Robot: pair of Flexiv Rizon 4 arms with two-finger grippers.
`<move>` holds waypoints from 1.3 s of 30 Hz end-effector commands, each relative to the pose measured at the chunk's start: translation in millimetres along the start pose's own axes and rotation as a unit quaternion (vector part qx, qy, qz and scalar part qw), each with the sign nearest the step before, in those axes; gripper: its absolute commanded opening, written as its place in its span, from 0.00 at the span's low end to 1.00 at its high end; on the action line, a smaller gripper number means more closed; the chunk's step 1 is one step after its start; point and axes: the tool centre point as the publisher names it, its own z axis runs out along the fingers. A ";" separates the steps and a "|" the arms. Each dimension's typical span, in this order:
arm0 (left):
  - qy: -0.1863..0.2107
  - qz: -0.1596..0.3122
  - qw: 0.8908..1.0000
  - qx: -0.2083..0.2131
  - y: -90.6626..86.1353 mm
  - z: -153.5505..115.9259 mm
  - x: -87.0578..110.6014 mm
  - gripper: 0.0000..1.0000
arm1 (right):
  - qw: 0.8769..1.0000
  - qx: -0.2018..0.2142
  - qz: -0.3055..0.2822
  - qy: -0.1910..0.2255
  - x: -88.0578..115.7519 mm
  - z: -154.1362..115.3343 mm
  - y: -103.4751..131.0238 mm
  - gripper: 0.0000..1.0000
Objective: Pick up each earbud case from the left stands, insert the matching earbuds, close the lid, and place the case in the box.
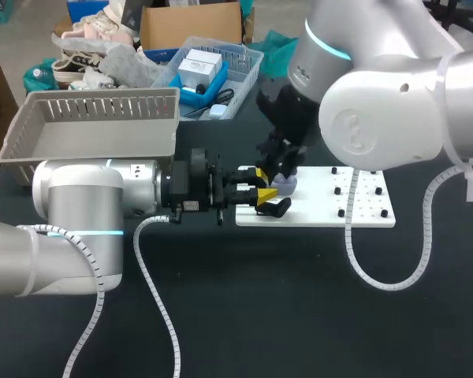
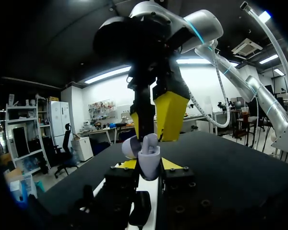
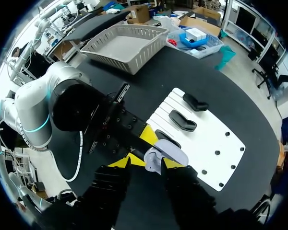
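A lavender earbud case (image 1: 286, 186) with its lid open is held sideways over the left end of the white stand board (image 1: 323, 211). My left gripper (image 1: 262, 191) is shut on it, one yellow tip on each side. In the left wrist view the case (image 2: 149, 163) sits between the tips, with a pale earbud (image 2: 150, 141) standing in it. My right gripper (image 1: 280, 167) hangs straight above the case. Its fingers (image 2: 170, 115) are apart with nothing between them. From the right wrist the case (image 3: 168, 154) lies just under the open right gripper (image 3: 146, 166).
Three empty black stands (image 3: 195, 102) (image 3: 182, 120) stay on the board (image 3: 209, 143), with small black pegs on its right half. A grey slatted basket (image 1: 94, 126) stands behind my left arm. A clear bin (image 1: 244, 67) of small items sits at the back.
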 end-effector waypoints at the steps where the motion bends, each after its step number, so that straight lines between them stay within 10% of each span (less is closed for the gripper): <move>1: -0.001 0.000 1.000 0.000 0.6 0.3 0.8 0.00 | 1.000 0.006 0.000 -0.004 1.7 -2.6 3.4 0.41; 15: -0.001 0.000 1.000 0.000 0.6 0.3 0.8 0.00 | 0.998 0.027 0.033 -0.048 8.2 -23.3 -1.3 0.50; 18: -0.001 0.000 1.000 0.000 0.6 0.3 0.8 0.00 | 0.996 0.035 0.060 -0.057 6.7 -23.1 -6.7 0.85; 26: -0.001 0.000 1.000 0.000 0.6 0.3 0.8 0.00 | 0.989 0.041 0.119 -0.084 3.8 -23.2 -20.8 1.00; 39: -0.001 0.000 1.000 0.000 0.6 0.3 0.8 0.00 | 0.969 0.041 0.221 -0.106 -0.7 -19.5 -52.5 1.00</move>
